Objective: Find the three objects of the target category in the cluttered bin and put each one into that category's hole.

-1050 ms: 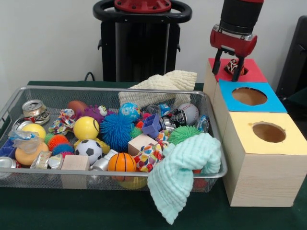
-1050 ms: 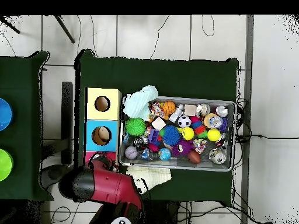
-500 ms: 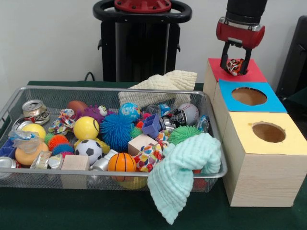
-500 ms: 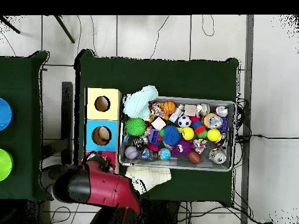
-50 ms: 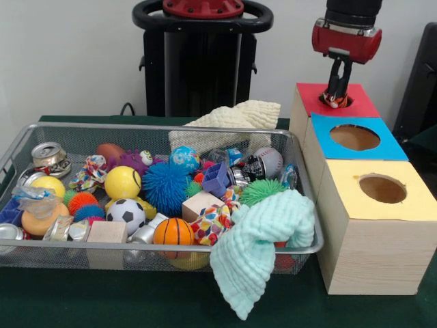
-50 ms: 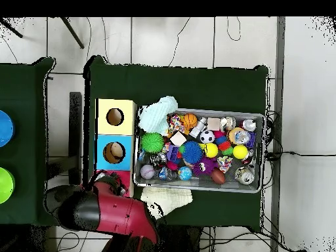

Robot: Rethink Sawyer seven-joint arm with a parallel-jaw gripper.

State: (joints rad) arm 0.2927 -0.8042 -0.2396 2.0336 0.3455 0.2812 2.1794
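Observation:
My gripper (image 5: 336, 96) hangs over the hole of the red-topped box (image 5: 360, 104) at the far right. A small red and multicoloured object (image 5: 334, 102) sits right under its tips, at the mouth of that hole. The jaws stand close together. In the overhead view the red arm (image 6: 108, 210) covers the gripper and most of the red box (image 6: 122, 175). The wire bin (image 5: 164, 128) holds several balls, spiky toys, cans, wooden blocks and cloths.
A blue-topped box (image 5: 390, 147) and a yellow-topped box (image 5: 341, 183) stand in a row in front of the red one, each with a round hole. A mint cloth (image 5: 256, 246) hangs over the bin's near right corner. A cream cloth (image 5: 232, 119) lies at its back.
The gripper has risen from the red box's top and now looks narrow instead of spread wide. The small object stayed low at the hole. The arm swung left in the overhead view.

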